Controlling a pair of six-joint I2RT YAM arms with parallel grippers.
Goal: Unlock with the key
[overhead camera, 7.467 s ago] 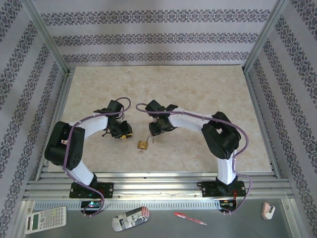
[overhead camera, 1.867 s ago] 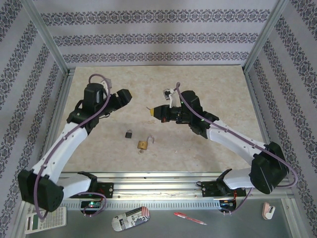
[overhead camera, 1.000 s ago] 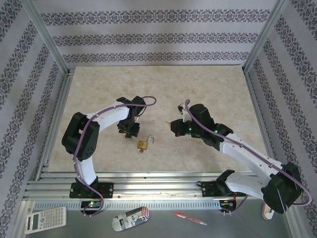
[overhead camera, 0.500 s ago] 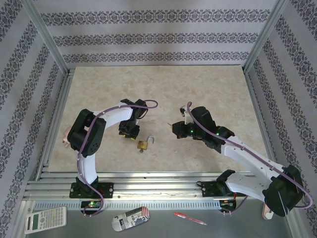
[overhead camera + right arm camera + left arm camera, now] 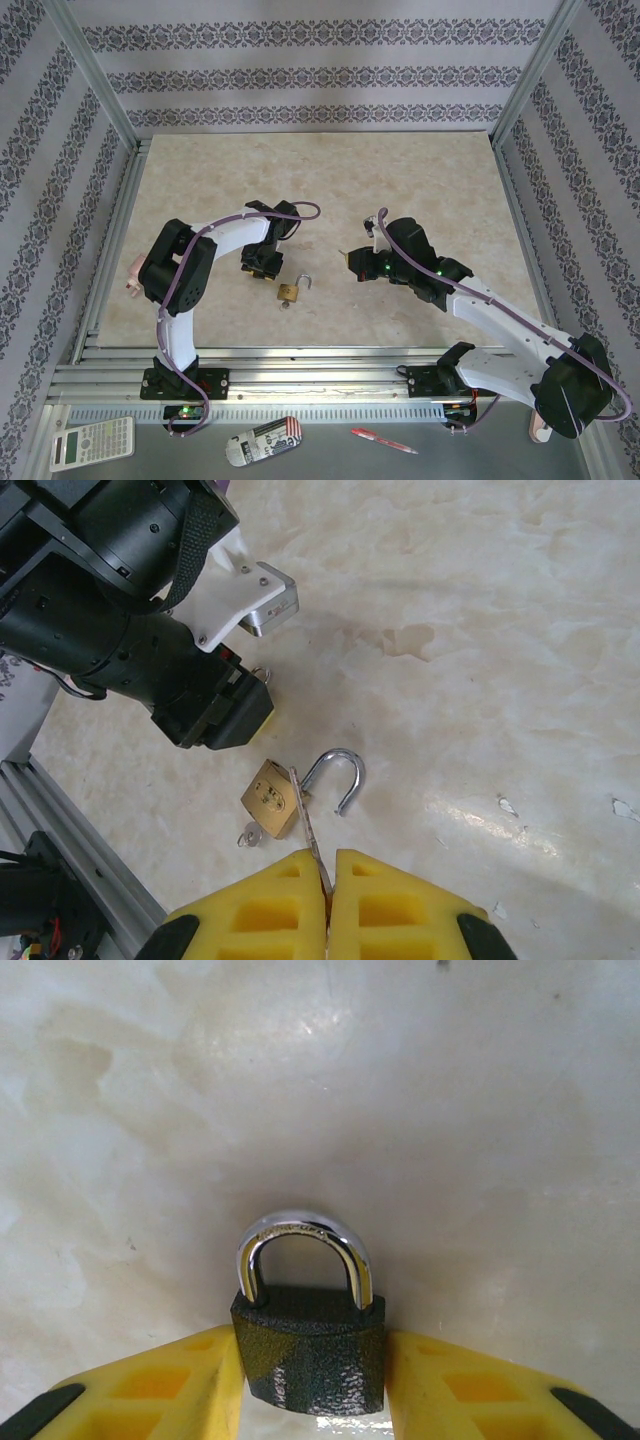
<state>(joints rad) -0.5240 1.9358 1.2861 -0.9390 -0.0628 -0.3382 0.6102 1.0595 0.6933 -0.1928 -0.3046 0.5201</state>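
Note:
My right gripper [image 5: 328,865] is shut on the key [image 5: 308,820], a thin silvery blade that sticks out forward from between the yellow pads. In the top view that gripper [image 5: 353,260] hovers right of centre with the key [image 5: 343,252] pointing left. My left gripper [image 5: 312,1365] is shut on a small black padlock [image 5: 312,1345], its yellow fingers [image 5: 190,1370] pressing both sides and its silver shackle closed and pointing away. Seen from above, the left gripper [image 5: 262,268] points down at the table.
A brass padlock [image 5: 268,795] [image 5: 290,292] with its shackle swung open lies on the table between the grippers; a small silvery piece [image 5: 250,835] sticks out of its bottom. A calculator [image 5: 90,442], a pen [image 5: 383,440] and a can [image 5: 264,440] lie beyond the near rail.
The left gripper has settled a little lower around the black padlock, and the left elbow has shifted. The right gripper with the key has risen and moved to the right.

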